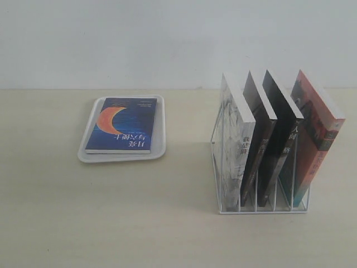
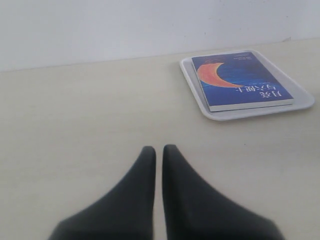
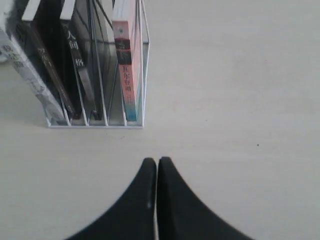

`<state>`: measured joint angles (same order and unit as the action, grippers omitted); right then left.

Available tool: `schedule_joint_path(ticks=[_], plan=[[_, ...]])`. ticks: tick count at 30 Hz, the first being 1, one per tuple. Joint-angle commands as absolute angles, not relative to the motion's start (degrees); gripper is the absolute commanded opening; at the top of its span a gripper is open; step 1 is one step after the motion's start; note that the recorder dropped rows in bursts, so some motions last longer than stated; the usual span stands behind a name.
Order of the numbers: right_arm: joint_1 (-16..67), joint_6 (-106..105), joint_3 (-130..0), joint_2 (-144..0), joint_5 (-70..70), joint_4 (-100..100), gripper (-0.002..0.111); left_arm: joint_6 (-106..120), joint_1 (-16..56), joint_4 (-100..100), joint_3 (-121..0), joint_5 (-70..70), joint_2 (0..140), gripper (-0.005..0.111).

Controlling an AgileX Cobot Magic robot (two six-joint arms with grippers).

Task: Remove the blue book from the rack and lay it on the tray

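The blue book (image 1: 122, 125) with its orange moon lies flat, cover up, on the white tray (image 1: 95, 156) at the left of the table. From the left wrist the same blue book (image 2: 240, 81) and tray (image 2: 305, 98) show well ahead of my left gripper (image 2: 159, 148), which is shut and empty over bare table. The white wire rack (image 1: 262, 209) stands at the right with several books leaning in its slots. My right gripper (image 3: 157, 160) is shut and empty, a short way in front of the rack (image 3: 95, 124). Neither gripper shows in the exterior view.
In the rack, a red-and-teal covered book (image 1: 315, 134) fills the rightmost slot, with black-spined books (image 1: 279, 131) beside it. A pale wall (image 1: 178, 39) runs along the table's far edge. Beige tabletop (image 1: 184, 167) lies between tray and rack.
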<state>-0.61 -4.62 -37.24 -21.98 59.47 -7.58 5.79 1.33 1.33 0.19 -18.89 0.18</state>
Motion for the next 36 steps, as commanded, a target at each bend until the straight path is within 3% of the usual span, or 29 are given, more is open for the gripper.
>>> schedule_joint_path(ticks=[1, 7, 11, 21, 36], plan=[[-1.1, -4.5, -37.23, -21.88, 49.55, -11.52, 0.0, 6.02, 1.22, 1.46, 0.0, -18.0, 0.0, 0.005], [-1.1, -4.5, -32.34, -17.44, 31.99, -14.15, 0.0, 6.02, 1.22, 1.46, 0.0, -18.0, 0.0, 0.005], [-1.1, -6.41, -17.39, -3.53, 20.08, -14.15, 0.0, 6.02, 1.22, 1.46, 0.0, -18.0, 0.0, 0.005], [-1.12, -10.98, 0.0, 0.0, 17.39, -13.01, 0.0, 6.02, 1.22, 1.46, 0.0, -18.0, 0.0, 0.005], [-1.12, -5.68, 0.0, 0.0, 18.6, -4.75, 0.0, 6.02, 1.22, 1.46, 0.0, -18.0, 0.0, 0.005]])
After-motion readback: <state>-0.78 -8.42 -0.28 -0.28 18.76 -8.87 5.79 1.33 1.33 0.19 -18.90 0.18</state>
